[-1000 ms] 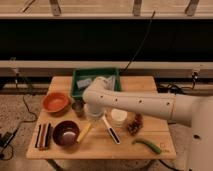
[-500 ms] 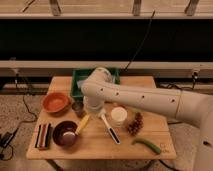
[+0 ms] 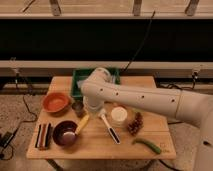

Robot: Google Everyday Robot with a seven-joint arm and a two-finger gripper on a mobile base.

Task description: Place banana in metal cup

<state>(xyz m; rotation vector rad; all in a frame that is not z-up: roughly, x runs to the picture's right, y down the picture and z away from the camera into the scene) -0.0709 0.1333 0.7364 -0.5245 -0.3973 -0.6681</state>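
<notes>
**Banana held above the table, gripper beside the metal cup**

The banana (image 3: 82, 124) hangs from my gripper, left of the tabletop's centre, one end over the edge of the dark bowl (image 3: 56, 131) near the front-left corner, so I judge it already picked. The metal cup (image 3: 78, 108) stands upright just behind it. My gripper (image 3: 91, 110) hangs beside that cup, over the banana's far end, holding it up. The bulky white arm (image 3: 135, 97) covers most of it, but it is closed on the banana. The arm also hides part of the green tray (image 3: 77, 84) at the back edge.
</notes>
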